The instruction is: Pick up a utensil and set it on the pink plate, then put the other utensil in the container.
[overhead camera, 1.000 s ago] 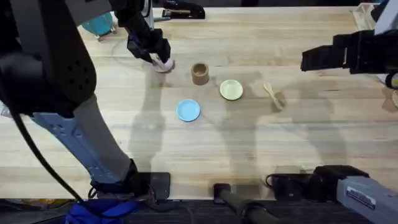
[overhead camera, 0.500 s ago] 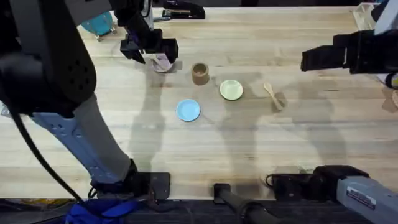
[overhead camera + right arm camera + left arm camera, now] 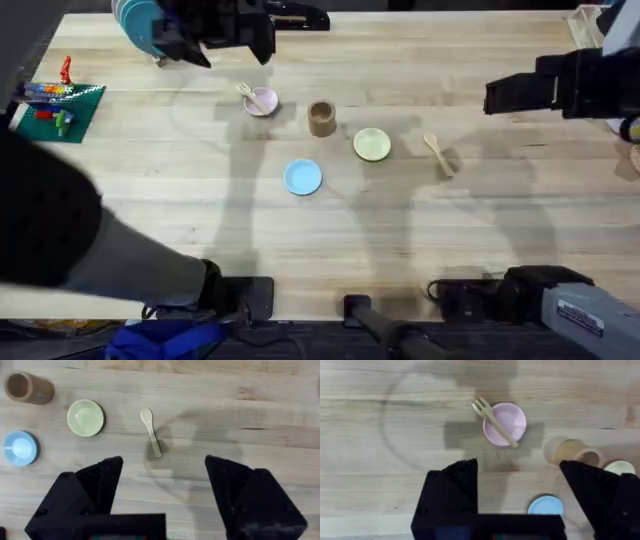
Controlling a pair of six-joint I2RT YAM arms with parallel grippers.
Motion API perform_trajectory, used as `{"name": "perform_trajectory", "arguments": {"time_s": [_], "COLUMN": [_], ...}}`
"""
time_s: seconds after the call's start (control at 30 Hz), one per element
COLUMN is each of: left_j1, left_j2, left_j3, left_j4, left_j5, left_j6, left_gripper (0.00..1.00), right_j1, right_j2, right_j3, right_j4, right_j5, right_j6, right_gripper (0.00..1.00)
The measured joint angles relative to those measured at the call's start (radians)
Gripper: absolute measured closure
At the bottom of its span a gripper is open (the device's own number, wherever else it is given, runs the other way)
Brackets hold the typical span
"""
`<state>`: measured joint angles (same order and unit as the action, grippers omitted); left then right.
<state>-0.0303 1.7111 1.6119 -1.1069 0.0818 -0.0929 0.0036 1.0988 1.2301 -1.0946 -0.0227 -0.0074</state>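
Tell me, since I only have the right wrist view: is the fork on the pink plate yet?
Observer: Yes. The fork lies across the pink plate, with its tines sticking out past the rim.
Operator: Is the left arm holding anything over there?
Observer: No. The left end effector is open and empty.
Operator: Where is that plate relative to the cup I can see?
Observer: The wooden cup stands between the pink plate and the yellow-green plate, touching neither.
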Motion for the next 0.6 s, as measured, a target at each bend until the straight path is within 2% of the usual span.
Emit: {"name": "perform_trajectory", "arguments": {"time_s": [0.17, 0.37, 0.4, 0.6], "left_j1": [-0.025, -0.101, -0.128, -0.128], "left_j2": [-0.122, -0.34, -0.51, -0.724], "left_j3": [-0.058, -0.274, -0.429, -0.585], "left_j4": [-0.008, -0.008, -0.008, -0.012], "left_j5": [-0.024, -0.088, -0.12, -0.139], "left_j6": [-0.043, -0.133, -0.224, -0.361], "left_gripper": [0.006, 0.005, 0.005, 0.006], "right_j1": [0.0, 0.0, 0.0, 0.0], "right_j2": [0.0, 0.0, 0.0, 0.0], "right_j3": [0.0, 0.0, 0.0, 0.0], "right_j4": [0.0, 0.0, 0.0, -0.001], "right_j5": [0.0, 0.0, 0.0, 0.0], "right_j6": [0.0, 0.0, 0.0, 0.0], "right_gripper": [0.003, 0.004, 0.004, 0.003]}}
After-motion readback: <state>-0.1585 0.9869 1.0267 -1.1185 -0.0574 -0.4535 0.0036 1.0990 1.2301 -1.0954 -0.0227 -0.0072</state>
